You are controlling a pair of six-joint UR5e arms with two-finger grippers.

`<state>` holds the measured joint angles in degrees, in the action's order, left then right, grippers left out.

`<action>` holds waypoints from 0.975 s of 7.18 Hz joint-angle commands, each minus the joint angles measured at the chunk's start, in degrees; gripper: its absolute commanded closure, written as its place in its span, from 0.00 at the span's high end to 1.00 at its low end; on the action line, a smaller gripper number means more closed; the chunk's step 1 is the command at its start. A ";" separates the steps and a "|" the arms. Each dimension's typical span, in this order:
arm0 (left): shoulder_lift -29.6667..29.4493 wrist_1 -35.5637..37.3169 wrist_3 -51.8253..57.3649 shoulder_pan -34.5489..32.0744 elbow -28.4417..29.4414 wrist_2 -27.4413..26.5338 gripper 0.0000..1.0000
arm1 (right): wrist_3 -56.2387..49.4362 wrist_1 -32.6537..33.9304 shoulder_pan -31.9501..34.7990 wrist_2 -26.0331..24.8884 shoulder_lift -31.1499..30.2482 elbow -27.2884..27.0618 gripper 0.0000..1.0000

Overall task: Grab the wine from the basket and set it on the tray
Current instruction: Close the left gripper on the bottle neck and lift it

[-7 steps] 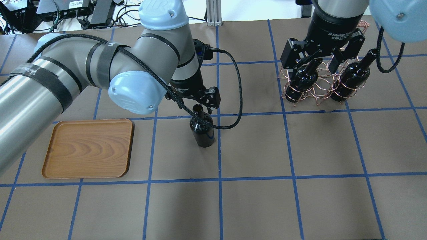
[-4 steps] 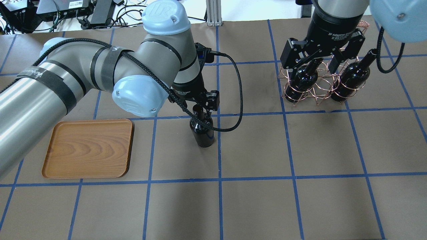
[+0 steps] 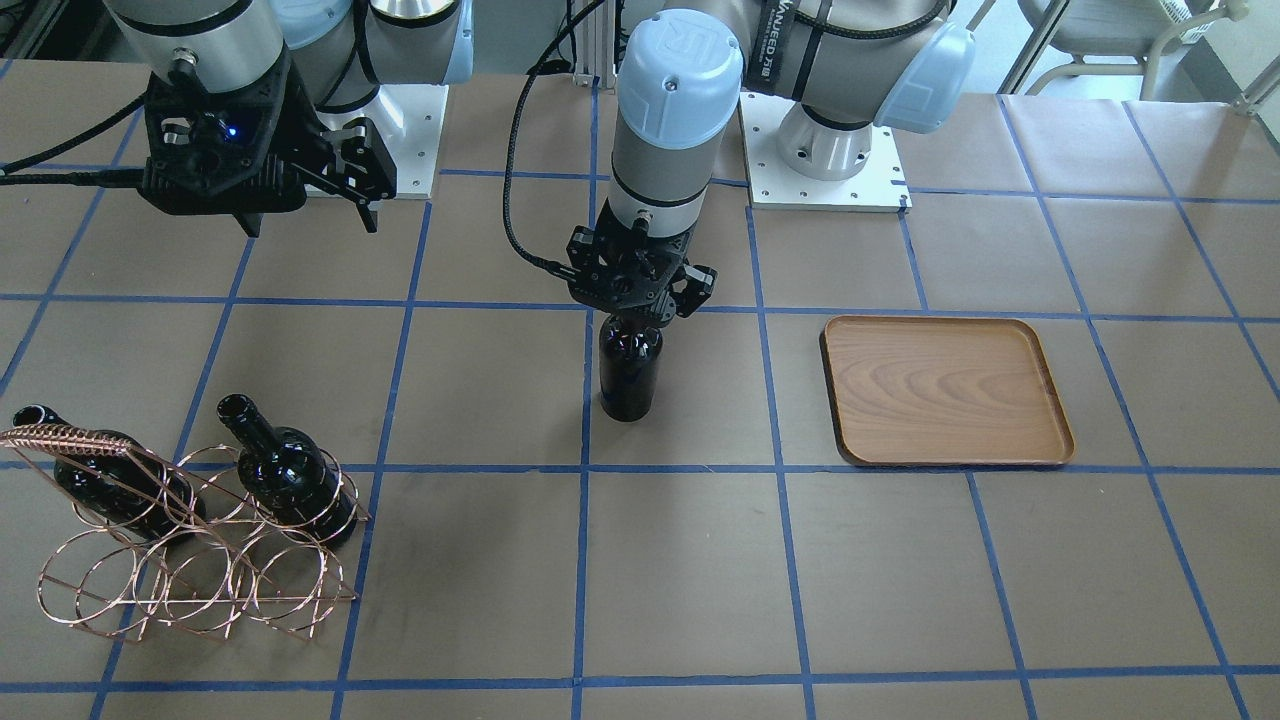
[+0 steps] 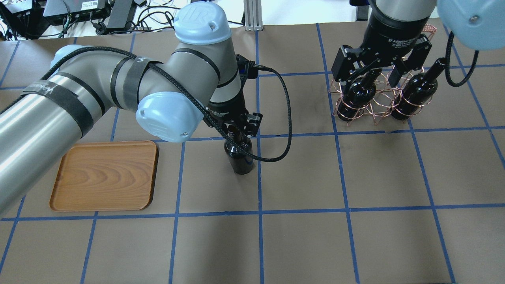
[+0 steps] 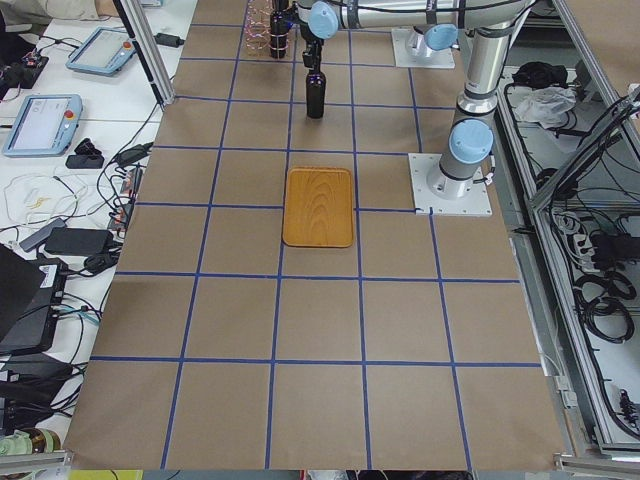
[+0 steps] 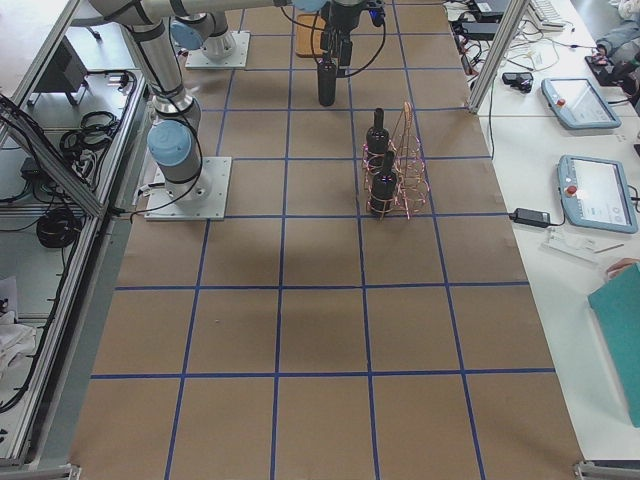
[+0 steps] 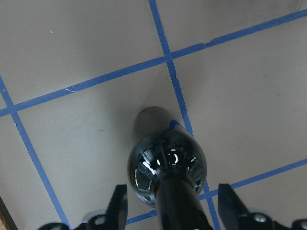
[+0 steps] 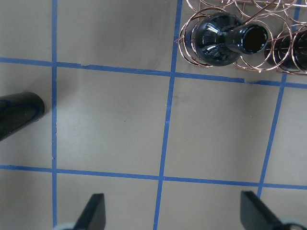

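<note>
Seen from across the table, the surface is brown paper ruled into squares by blue tape. The arms' white base plates sit at its far edge, and a chair stands beyond the far right corner. The wine stands upright on the paper near the middle, just beside a tape line. The tray lies to its right, well apart. The basket sits at the near left with two more bottles leaning in its hoops. The left claw hangs over the wine's neck, and the right claw hovers at the far left. From overhead, the left arm's bulk reaches across above the tray's far side, and its looped black cable sags just right of the wine. The right claw hangs spread over the basket, partly hiding the bottle necks there. From the left end, white benches along the table's left carry tablets, leads and boxes, and a metal frame with cable bundles runs along the right. From the right end, the tablets lie on the bench right of the table, and the basket stands between that bench and the wine. The left wrist camera shows its claw released: the fingers stand either side of the neck with a gap on each side. The right wrist camera shows that claw released too, its fingers wide apart over the paper, with the basket at the far right.
</note>
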<state>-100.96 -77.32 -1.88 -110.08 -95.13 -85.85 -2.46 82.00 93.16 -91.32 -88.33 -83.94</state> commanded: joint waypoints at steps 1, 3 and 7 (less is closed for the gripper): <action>-0.03 -0.02 0.04 -0.40 0.04 -0.02 0.02 | 0.00 0.00 0.00 0.00 0.00 0.00 1.00; 0.32 -0.02 0.99 -0.22 0.73 -0.54 0.00 | 0.00 0.00 0.00 -0.09 0.00 0.00 1.00; 4.88 -9.25 12.98 9.67 6.36 -9.29 0.00 | 0.09 0.00 0.00 -0.09 -0.09 0.00 1.00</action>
<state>-97.59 -84.72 5.05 -104.46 -90.08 -91.15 -2.38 82.00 93.16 -91.36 -88.36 -83.93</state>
